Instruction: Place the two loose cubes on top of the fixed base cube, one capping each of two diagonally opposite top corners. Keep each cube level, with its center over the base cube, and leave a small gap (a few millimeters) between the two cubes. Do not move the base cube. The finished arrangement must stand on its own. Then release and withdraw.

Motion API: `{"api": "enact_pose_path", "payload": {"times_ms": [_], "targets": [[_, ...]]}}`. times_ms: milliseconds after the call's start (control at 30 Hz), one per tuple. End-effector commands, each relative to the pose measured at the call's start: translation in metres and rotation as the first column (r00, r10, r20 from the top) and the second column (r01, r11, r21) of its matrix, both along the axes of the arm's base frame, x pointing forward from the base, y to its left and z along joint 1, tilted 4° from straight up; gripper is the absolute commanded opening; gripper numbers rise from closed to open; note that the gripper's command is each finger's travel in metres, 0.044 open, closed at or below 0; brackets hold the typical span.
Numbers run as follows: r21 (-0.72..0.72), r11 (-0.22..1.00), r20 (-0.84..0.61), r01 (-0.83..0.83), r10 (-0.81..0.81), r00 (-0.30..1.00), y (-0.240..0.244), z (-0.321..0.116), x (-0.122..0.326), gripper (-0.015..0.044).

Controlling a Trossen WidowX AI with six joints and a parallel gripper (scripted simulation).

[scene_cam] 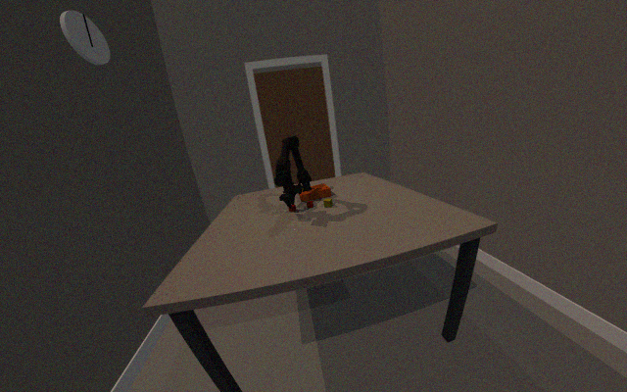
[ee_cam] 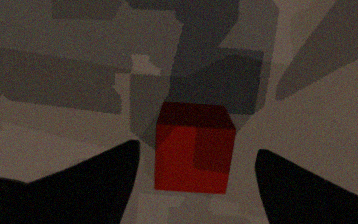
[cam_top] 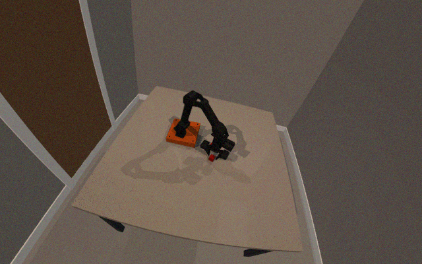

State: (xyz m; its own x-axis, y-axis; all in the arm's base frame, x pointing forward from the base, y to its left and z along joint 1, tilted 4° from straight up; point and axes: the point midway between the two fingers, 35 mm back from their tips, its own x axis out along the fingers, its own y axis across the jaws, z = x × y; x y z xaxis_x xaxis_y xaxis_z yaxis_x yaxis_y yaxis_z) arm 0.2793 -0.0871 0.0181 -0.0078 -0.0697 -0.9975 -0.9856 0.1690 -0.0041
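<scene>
A red cube [ee_cam: 180,165] [cam_top: 211,158] [scene_cam: 292,209] sits on the table [cam_top: 175,204] [scene_cam: 309,255]. My gripper [ee_cam: 198,154] [cam_top: 213,155] [scene_cam: 290,205] is lowered over it, open, with one dark finger on each side of the cube and a visible gap at both sides. A second red cube [scene_cam: 310,205] and a yellow cube [scene_cam: 327,202] stand further right in the exterior view, close to the arm's base. In the top view the arm hides both of them.
The arm's orange mounting plate [cam_top: 182,133] [scene_cam: 315,192] lies just behind the cubes. A door stands behind the table and walls close by on both sides.
</scene>
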Motion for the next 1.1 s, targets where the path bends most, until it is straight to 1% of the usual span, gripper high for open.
{"api": "enact_pose_path", "payload": {"times_ms": [0, 133, 333, 567, 1067], "targets": [[-0.002, 1.0, -0.009, -0.003, 0.003, 1.0, -0.001, -0.007, -0.002, 0.0265], [-0.002, 1.0, -0.009, -0.003, 0.003, 1.0, -0.001, -0.011, -0.003, 0.0265], [-0.002, 1.0, -0.009, -0.003, 0.003, 1.0, -0.001, -0.011, -0.003, 0.0107], [-0.005, 1.0, -0.007, -0.003, 0.003, 1.0, -0.001, -0.007, -0.001, 0.0105], [-0.006, 1.0, -0.005, -0.004, 0.004, 1.0, 0.0, 0.03, 0.005, 0.0105]]}}
